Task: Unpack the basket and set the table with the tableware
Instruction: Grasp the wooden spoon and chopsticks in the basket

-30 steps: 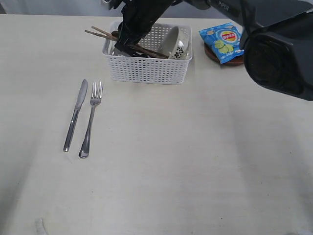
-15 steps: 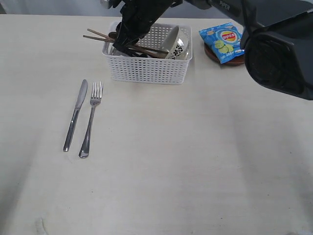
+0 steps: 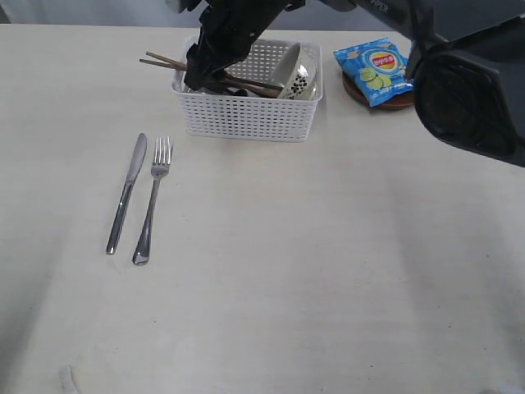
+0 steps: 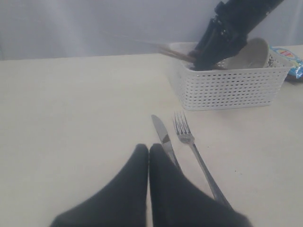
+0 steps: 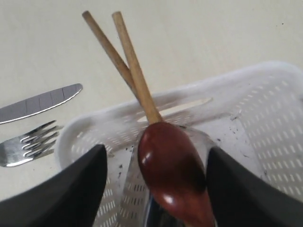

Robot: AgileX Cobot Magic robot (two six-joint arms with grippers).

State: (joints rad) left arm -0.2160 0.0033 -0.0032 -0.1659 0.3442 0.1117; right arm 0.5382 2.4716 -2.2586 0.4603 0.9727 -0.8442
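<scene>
The white basket (image 3: 246, 111) (image 4: 232, 87) stands on the table (image 3: 287, 271) at the far side. My right gripper (image 3: 201, 74) (image 5: 157, 150) reaches into its left end, open, one finger on each side of the dark red spoon (image 5: 173, 175) without touching it. The spoon's bowl rests over a shiny steel cup (image 5: 132, 189). Two wooden chopsticks (image 3: 164, 61) (image 5: 128, 61) poke out over the basket's rim. The white bowl (image 3: 294, 74) (image 4: 251, 52) leans on edge inside the basket. Knife (image 3: 127, 193) (image 4: 163, 137) and fork (image 3: 153, 197) (image 4: 189, 137) lie side by side on the table. My left gripper (image 4: 148, 149) is shut and empty, high above the table.
A blue snack bag (image 3: 373, 70) lies on the brown plate (image 3: 385, 103) to the right of the basket. The right arm's dark body (image 3: 467, 90) hangs over the table's far right corner.
The right gripper has shifted slightly left inside the basket. The chopsticks have tipped to a flatter angle. Knife, fork and bowl have not moved.
</scene>
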